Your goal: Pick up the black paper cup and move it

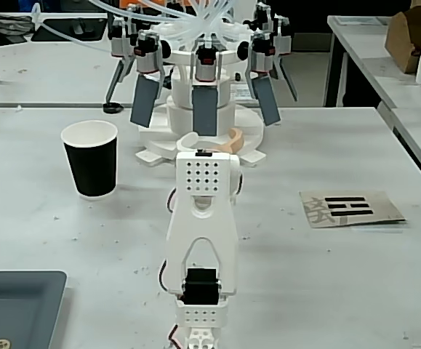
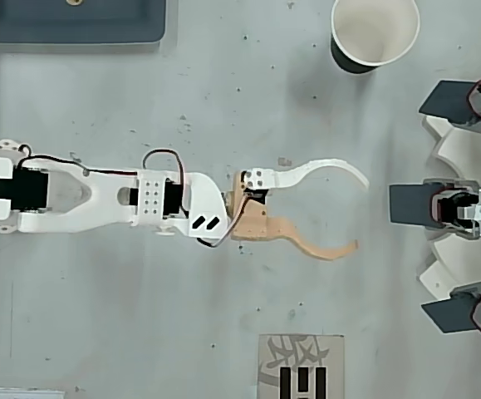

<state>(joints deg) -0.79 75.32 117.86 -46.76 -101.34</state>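
The black paper cup [image 1: 91, 160] stands upright on the grey table, left of the arm in the fixed view; from above its white inside and rim [image 2: 375, 31] show near the top edge. My gripper [image 2: 360, 214] is open wide, one finger white [image 2: 327, 168] and one tan [image 2: 315, 245], with nothing between them. It is well apart from the cup, which sits off to the white finger's side. In the fixed view the arm's own body hides most of the gripper; only the tips of both fingers peek out.
A white multi-armed fixture with dark paddles [image 1: 206, 87] stands just beyond the gripper [image 2: 464, 208]. A dark blue tray [image 1: 14, 305] lies by the arm's base. A printed paper card [image 1: 350, 209] rests on the table on the tan finger's side.
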